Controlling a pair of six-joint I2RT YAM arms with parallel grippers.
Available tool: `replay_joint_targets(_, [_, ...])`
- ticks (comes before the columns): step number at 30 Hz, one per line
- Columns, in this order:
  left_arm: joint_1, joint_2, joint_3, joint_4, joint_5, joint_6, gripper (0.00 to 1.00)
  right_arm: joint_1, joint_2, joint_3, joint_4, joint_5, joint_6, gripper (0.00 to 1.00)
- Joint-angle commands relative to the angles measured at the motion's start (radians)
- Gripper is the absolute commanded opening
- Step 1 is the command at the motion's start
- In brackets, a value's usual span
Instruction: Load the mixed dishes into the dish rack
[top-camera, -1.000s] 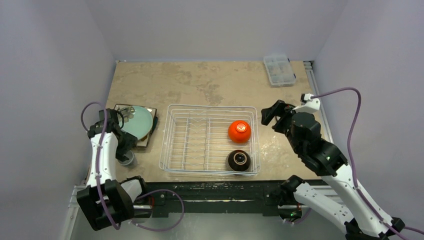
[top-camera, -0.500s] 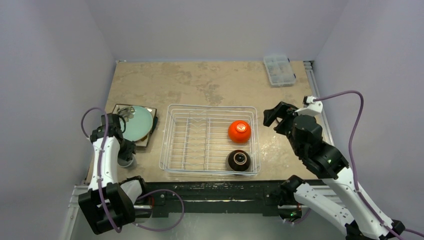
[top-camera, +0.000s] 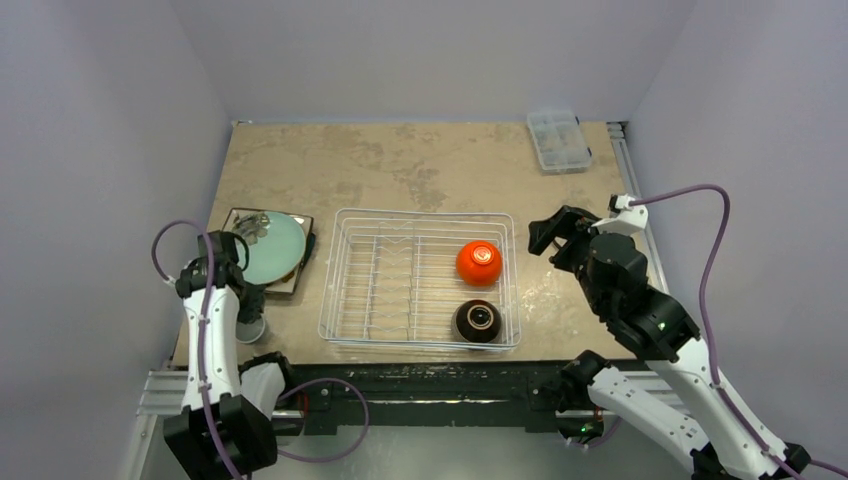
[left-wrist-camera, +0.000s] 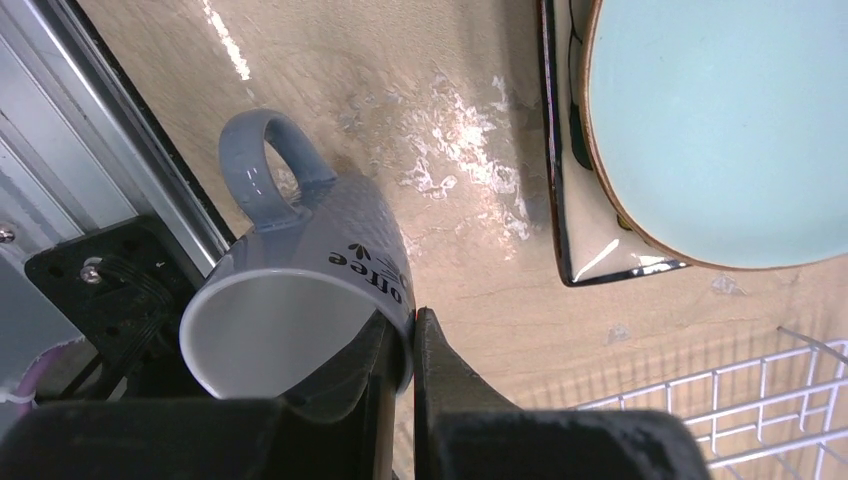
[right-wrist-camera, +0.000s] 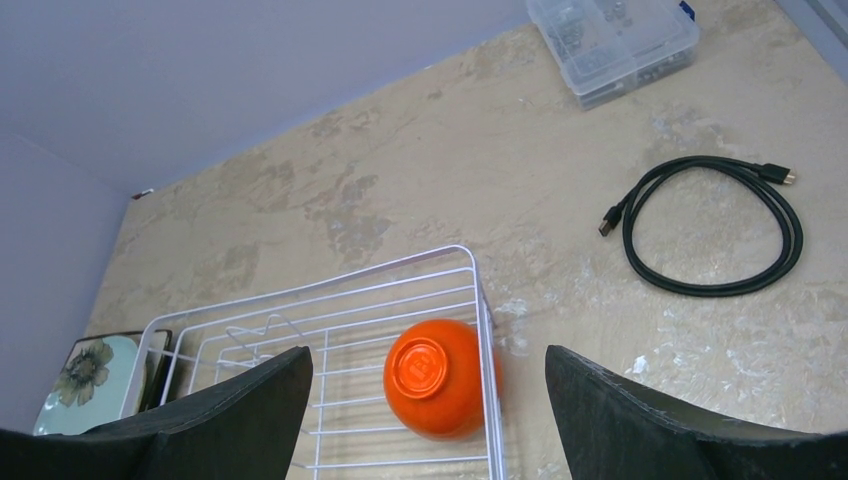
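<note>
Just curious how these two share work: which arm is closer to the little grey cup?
Left. The left gripper pinches the rim of the grey cup; the right gripper hangs open across the dish rack from it.

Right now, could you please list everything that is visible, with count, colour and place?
dish rack: 1, silver-white wire, table centre
orange bowl: 1, orange, upside down, rack's right side
dark brown bowl: 1, dark brown, rack's near right corner
cup: 1, grey, near left table edge
round plate: 1, pale teal, on the square plate
square plate: 1, flower-patterned, left of rack
compartment box: 1, clear, far right corner
cable: 1, black, coiled, right of rack
table: 1, beige
left end effector: 1, black, shut on cup wall
right end effector: 1, black, open, empty
</note>
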Motion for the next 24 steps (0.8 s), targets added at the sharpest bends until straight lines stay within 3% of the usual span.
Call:
replay_joint_targets(1, [0.009,-0.07,0.085,-0.047,-0.029,0.006,0.0,0.0,-0.004,-0.005,0.014,0.027,-0.008,0.87])
replay_joint_targets(5, [0.009,-0.124,0.142,-0.051,0.031,0.056,0.0,0.001,-0.001,-0.002,0.017,0.023,-0.009,0.87])
replay_joint_targets(8, [0.008,-0.186,0.171,0.017,0.161,0.117,0.0,0.001,0.004,-0.002,0.018,0.017,-0.009,0.87])
replay_joint_targets(13, [0.004,-0.312,0.193,0.247,0.533,0.177,0.0,0.001,0.021,-0.003,0.028,-0.032,-0.024,0.9])
replay_joint_targets(16, [-0.02,-0.324,0.185,0.505,0.812,0.158,0.0,0.0,0.051,0.002,0.05,-0.122,-0.073,0.93])
replay_joint_targets(19, [-0.145,-0.285,0.165,0.76,0.948,0.068,0.0,0.001,0.1,0.01,0.082,-0.258,-0.148,0.99])
replay_joint_targets(24, [-0.489,-0.103,0.222,1.105,1.035,-0.007,0.0,0.0,0.214,0.03,0.122,-0.504,-0.217,0.99])
